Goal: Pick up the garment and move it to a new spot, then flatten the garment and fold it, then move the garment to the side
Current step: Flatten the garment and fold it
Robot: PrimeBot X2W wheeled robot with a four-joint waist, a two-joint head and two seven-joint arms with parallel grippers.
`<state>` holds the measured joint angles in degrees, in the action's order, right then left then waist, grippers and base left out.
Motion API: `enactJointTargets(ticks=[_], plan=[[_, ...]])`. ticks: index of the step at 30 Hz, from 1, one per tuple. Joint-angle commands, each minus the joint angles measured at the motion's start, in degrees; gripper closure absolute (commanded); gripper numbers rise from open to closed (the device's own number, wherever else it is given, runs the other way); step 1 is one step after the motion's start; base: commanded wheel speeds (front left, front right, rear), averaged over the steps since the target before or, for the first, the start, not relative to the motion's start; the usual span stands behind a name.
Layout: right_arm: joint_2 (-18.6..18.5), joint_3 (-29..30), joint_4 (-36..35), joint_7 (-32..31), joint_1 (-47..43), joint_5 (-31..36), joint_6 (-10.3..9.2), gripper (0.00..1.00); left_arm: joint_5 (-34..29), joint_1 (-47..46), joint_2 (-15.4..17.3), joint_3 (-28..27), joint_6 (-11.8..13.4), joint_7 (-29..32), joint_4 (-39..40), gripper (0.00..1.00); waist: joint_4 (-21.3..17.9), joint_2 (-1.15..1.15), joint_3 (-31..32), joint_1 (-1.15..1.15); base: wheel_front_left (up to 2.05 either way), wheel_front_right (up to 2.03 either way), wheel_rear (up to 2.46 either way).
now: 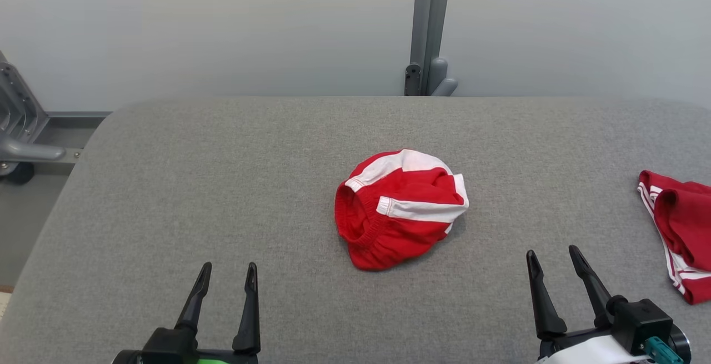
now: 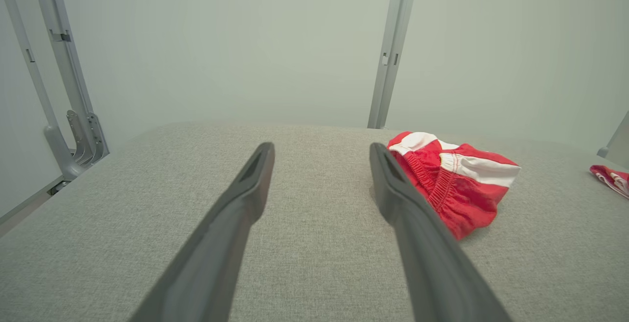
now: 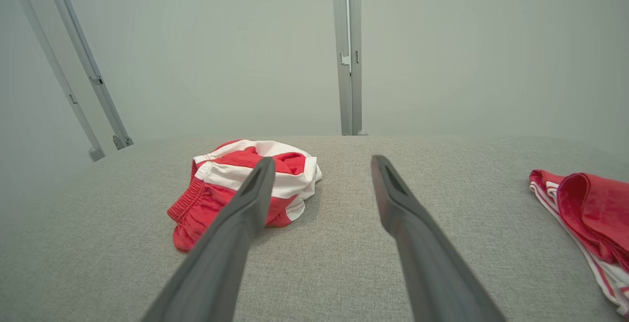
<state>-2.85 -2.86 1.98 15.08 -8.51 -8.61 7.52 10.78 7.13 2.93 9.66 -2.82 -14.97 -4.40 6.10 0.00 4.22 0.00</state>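
A crumpled red garment [image 1: 401,208] with broad white bands lies in a rounded heap near the middle of a grey fabric-covered table [image 1: 166,186]; the heap is about as wide as it is deep, so no long axis can be made out; its gathered elastic waistband gapes open on the side towards the robot's left, and the white bands run across the top and the right side. Nearer the robot, the left gripper [image 1: 229,268] sits to the left of the garment, well apart from it, its two dark fingers [image 1: 250,308] spread wide with nothing between them; the right gripper [image 1: 552,252] sits to the garment's right, equally clear of it, fingers [image 1: 540,292] spread wide and holding nothing. A second red garment [image 1: 680,230] with thin white stripes lies at the table's right edge; a grey metal post [image 1: 430,30] stands behind the table against a pale wall.
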Motion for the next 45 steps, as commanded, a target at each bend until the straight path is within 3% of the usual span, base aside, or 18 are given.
enactJointTargets(ticks=[1, 35, 45], plan=[[-0.1, 0.0, 0.2, 0.2, -0.8, 0.2, -0.07, 0.00, 0.0, 0.9, 0.0, 0.1, 0.3, -0.2, -0.2, 0.00, -0.2, 0.00, 0.5, 0.00, 0.00, 0.00, 0.00], [-0.1, 0.1, -0.1, 0.2, -1.0, 0.6, -0.08, 0.00, 0.4, -0.7, 0.0, 0.3, 0.0, -0.2, -1.6, 0.00, 0.1, 0.00, 0.1, 0.00, 0.00, 0.00, 0.00], [-0.2, -1.2, 0.3, 0.2, 1.5, 1.3, -0.08, 0.00, 4.4, -10.8, 0.0, 7.5, -4.1, -0.2, -9.7, 0.00, -1.6, 0.00, -3.6, 0.00, 0.00, 0.00, 0.00]])
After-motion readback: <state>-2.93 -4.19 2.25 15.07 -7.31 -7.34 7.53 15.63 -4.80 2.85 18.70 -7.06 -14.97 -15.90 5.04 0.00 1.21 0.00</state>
